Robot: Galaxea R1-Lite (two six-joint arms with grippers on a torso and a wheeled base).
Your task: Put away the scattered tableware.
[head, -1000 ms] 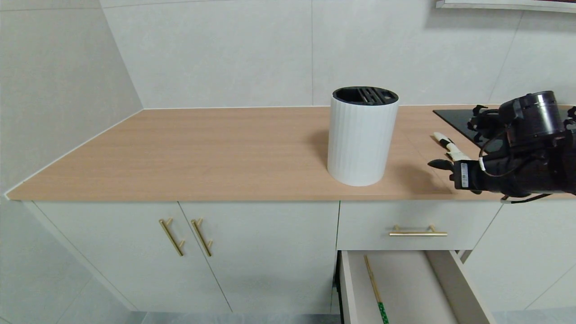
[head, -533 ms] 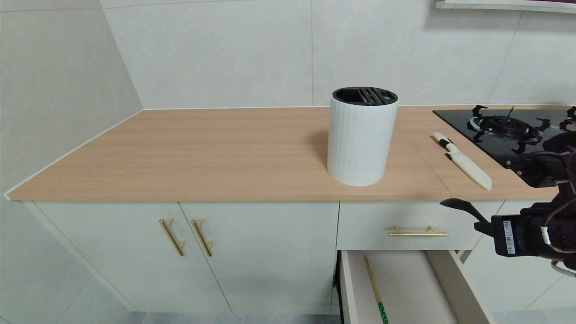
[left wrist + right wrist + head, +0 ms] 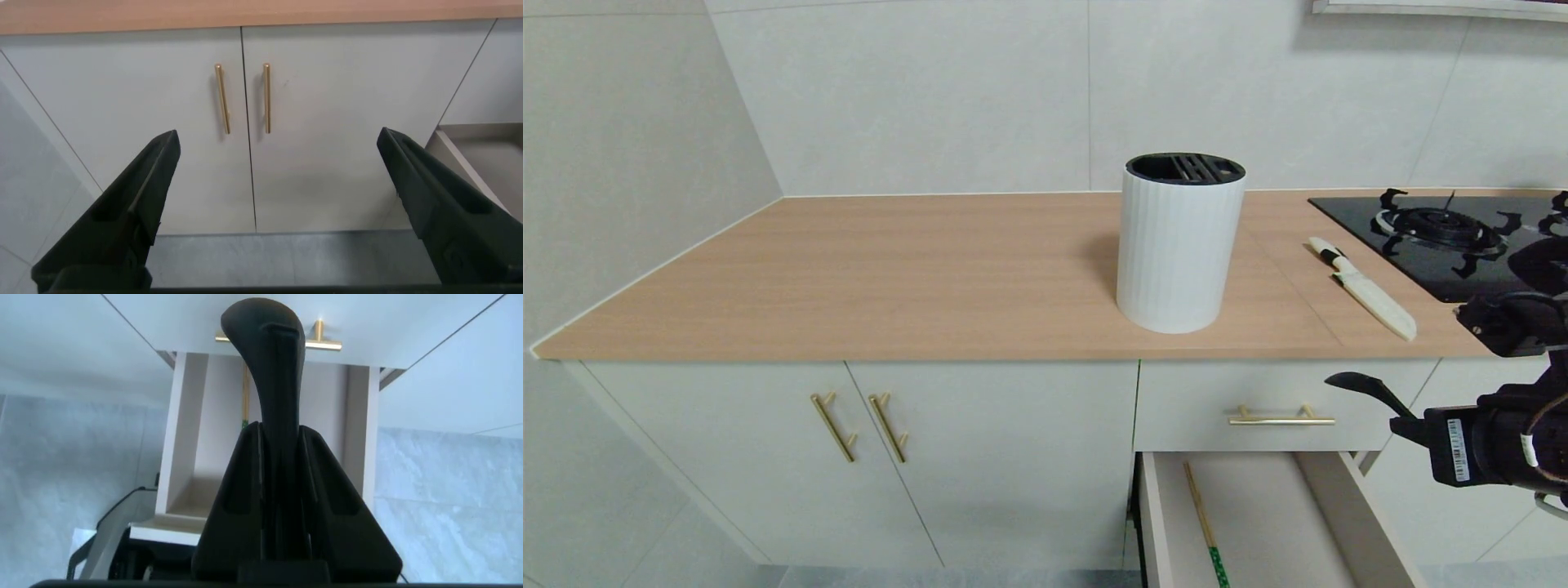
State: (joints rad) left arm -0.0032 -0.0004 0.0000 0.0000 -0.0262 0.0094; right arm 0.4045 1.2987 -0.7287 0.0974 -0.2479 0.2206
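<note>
Head view: cream-bladed kitchen knife (image 3: 1362, 288) on wooden worktop (image 3: 931, 278), between ribbed white holder (image 3: 1180, 245) and black hob (image 3: 1429, 253), blade toward front edge. Right hand (image 3: 1342, 380) hangs below it, the nearer one.
Right wrist view: fingers closed on a black spoon-like utensil.
Left wrist view: left hand (image 3: 278, 139) spread wide, empty.

My right arm's black claw (image 3: 265, 327) has its two fingers closed, with a black spoon-like utensil between them. Behind it I see the open white drawer (image 3: 178, 433). A slim wooden chopstick with a green end (image 3: 243, 398) lies inside the drawer, near one side wall. A brass bar handle (image 3: 320, 341) sits on the cabinet front just beyond the drawer, and grey marbled floor (image 3: 65, 457) flanks the drawer on both sides.
</note>
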